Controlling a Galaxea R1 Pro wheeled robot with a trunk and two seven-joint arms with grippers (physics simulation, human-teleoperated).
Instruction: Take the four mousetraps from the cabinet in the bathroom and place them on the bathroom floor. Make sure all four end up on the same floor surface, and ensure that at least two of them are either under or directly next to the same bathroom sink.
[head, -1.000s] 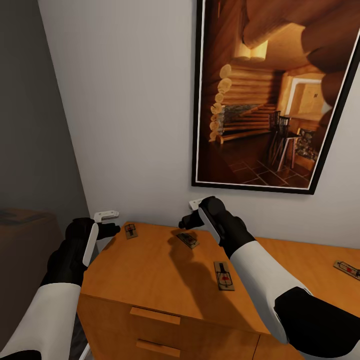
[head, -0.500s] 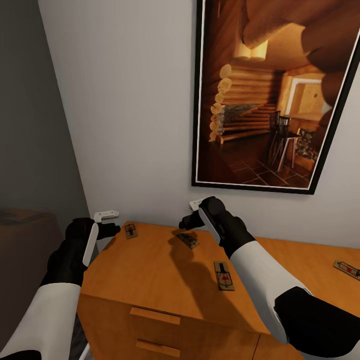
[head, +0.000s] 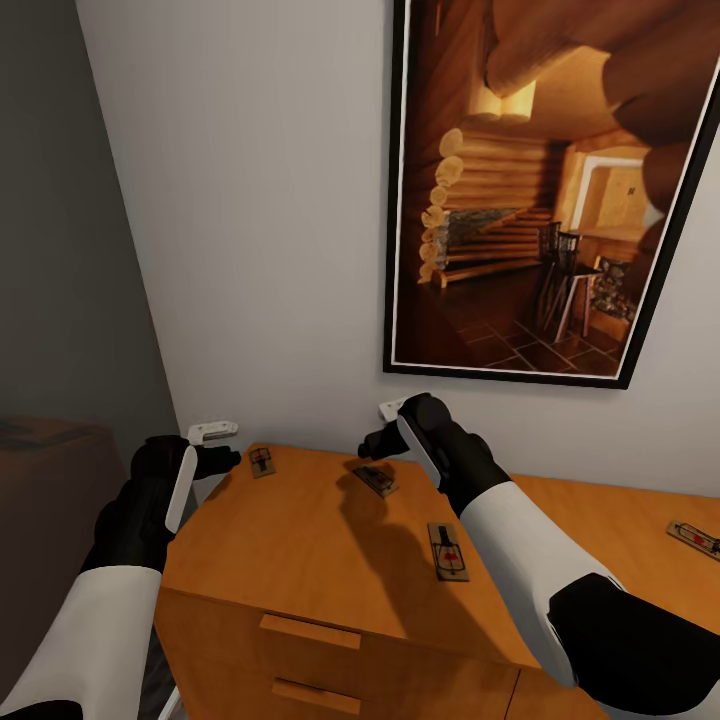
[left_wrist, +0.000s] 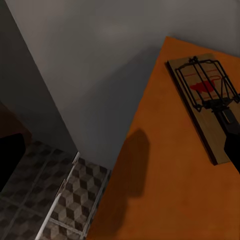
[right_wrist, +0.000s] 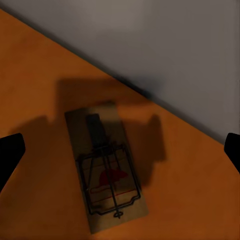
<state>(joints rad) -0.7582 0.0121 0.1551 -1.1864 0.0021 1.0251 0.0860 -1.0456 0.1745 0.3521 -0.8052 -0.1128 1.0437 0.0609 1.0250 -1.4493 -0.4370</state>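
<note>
Mousetraps lie flat on the cabinet (head: 330, 545) top, all four apart from one another: one near its back left corner (head: 262, 460), one just beside the wall under the right gripper (head: 378, 447), one nearer the cabinet's front edge (head: 447, 551), and one far along its right end (head: 694, 538). The right gripper hovers over its trap (right_wrist: 107, 170) with fingers spread wide, a dark tip showing at each side of the wrist view. To pick well, I judge it should drop straight down and close across the trap's narrow wooden base, clear of the wire. The left gripper (head: 215, 447) sits just beside the corner trap (left_wrist: 205, 102); whether it is spread or closed I cannot tell. Patterned bathroom floor (left_wrist: 60, 200) shows beside the cabinet. The rightmost trap is cut off by the picture edge.
</note>
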